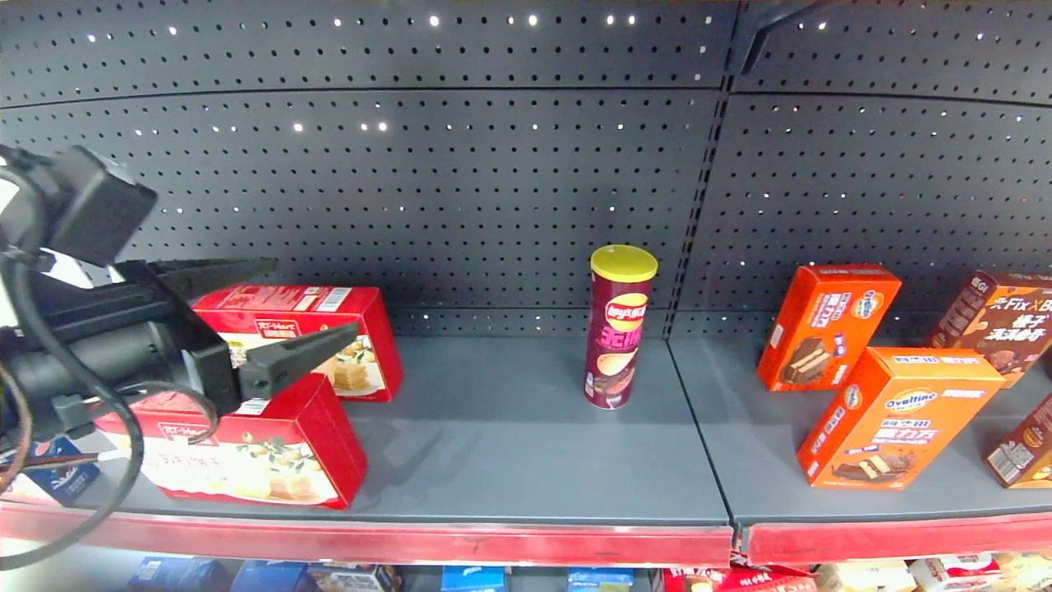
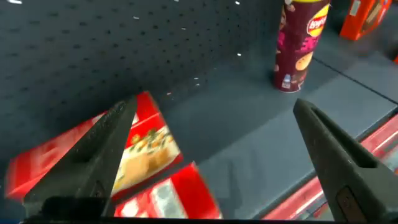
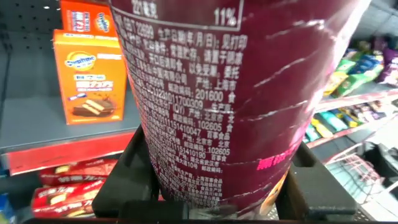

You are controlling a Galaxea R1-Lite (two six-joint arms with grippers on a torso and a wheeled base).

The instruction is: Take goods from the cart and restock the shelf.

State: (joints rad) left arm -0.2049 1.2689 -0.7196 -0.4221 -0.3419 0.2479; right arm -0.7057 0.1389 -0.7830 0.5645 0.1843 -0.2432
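Observation:
A maroon chip can (image 1: 620, 329) with a yellow lid stands upright on the grey shelf (image 1: 509, 444), also seen as the can (image 2: 298, 43) from the left wrist. My left gripper (image 1: 316, 296) hangs open and holds nothing, above two red biscuit boxes (image 1: 255, 444) at the shelf's left; in the left wrist view the gripper (image 2: 214, 104) spreads wide over a red box (image 2: 149, 146). A second maroon chip can (image 3: 236, 93) sits close before the right wrist camera, and my right gripper (image 3: 221, 180) is shut on it, a black finger (image 3: 130, 168) on each side.
Orange snack boxes (image 1: 900, 415) and brown boxes (image 1: 998, 325) stand on the shelf's right section. The orange boxes (image 3: 87, 74) also appear behind the held can. A dark pegboard (image 1: 493, 181) backs the shelf. Lower shelves carry more packets (image 3: 68, 186). Bare shelf lies between the red boxes and the standing can.

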